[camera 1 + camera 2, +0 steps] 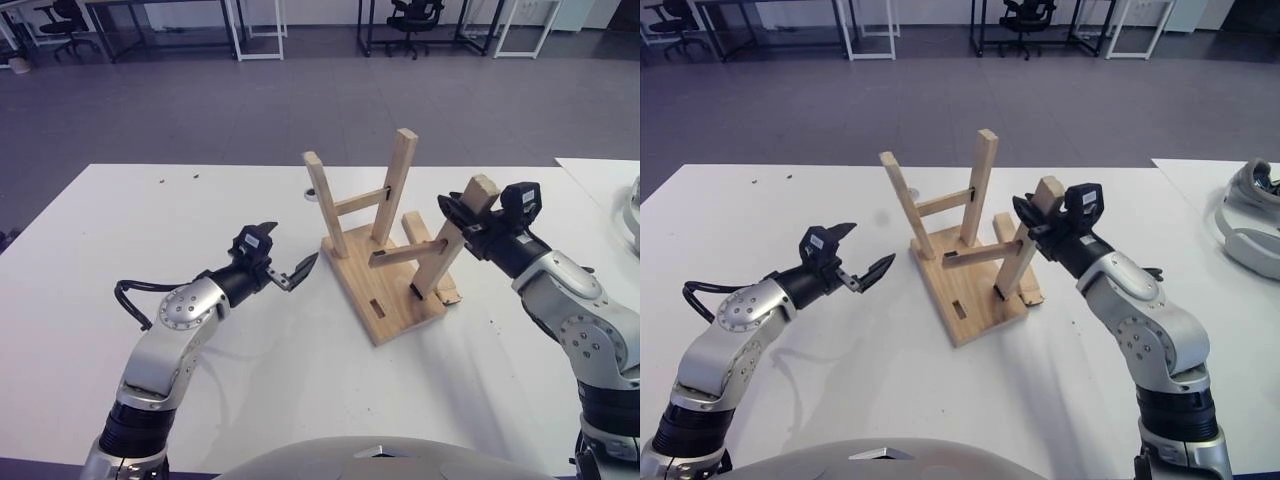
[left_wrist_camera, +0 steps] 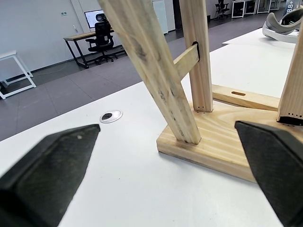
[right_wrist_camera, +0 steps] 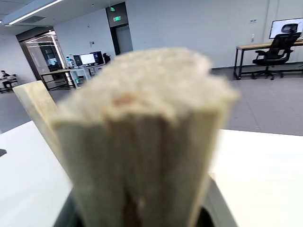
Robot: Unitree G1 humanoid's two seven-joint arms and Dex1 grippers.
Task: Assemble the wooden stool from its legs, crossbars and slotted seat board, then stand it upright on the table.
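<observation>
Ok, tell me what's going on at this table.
A humanoid robot is assembling a wooden stool, which is upside down on the white table. Two legs joined by a crossbar stand in the seat board. The right gripper is clamped on the top of a tilted third leg at the board's corner. The left gripper hangs open beside the board, holding nothing.
</observation>
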